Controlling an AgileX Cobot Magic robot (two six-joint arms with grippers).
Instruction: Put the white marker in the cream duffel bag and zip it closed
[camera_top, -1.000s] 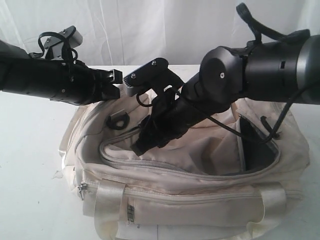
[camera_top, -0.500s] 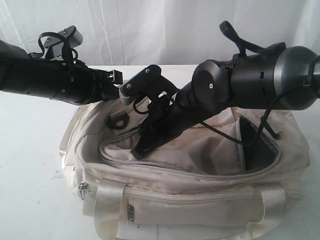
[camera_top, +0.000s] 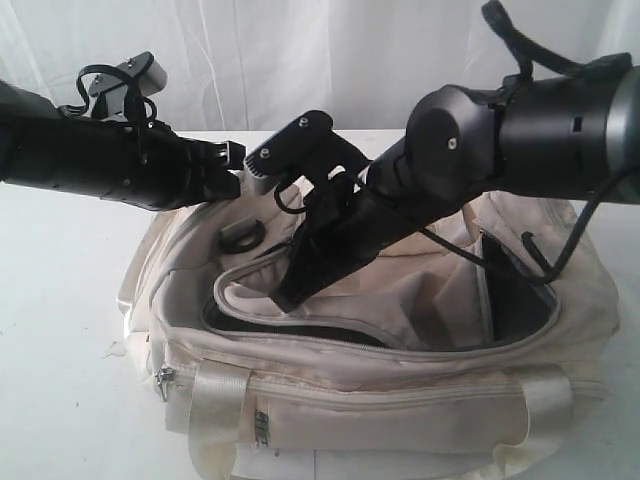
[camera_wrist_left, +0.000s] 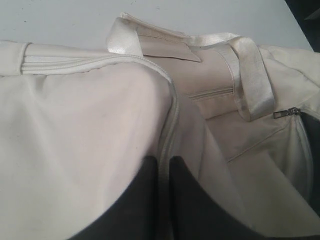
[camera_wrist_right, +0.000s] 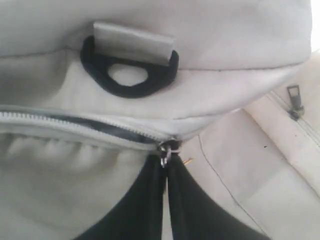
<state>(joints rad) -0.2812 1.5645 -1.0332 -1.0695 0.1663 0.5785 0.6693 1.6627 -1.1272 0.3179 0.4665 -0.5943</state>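
The cream duffel bag (camera_top: 400, 390) lies on the white table with its top zip partly open and dark lining showing. My left gripper (camera_top: 236, 172) is at the bag's back left corner, shut on a piped zip seam of the bag (camera_wrist_left: 165, 135); the seam runs between its jaws (camera_wrist_left: 165, 162). My right gripper (camera_top: 285, 298) reaches down to the left end of the top opening. It is shut on the small metal zip pull (camera_wrist_right: 164, 150), just below a black D-ring (camera_wrist_right: 127, 75). The white marker is out of view.
Shiny webbing straps (camera_top: 215, 410) cross the bag's front, and another strap loops over its end (camera_wrist_left: 250, 65). A metal zip pull (camera_top: 162, 378) hangs at the front left corner. White table (camera_top: 60, 330) surrounds the bag, with a white curtain (camera_top: 300, 60) behind.
My right gripper has closed on the zip pull. The zip's near edge has lifted, showing dark lining at the left of the opening. The left arm has held still.
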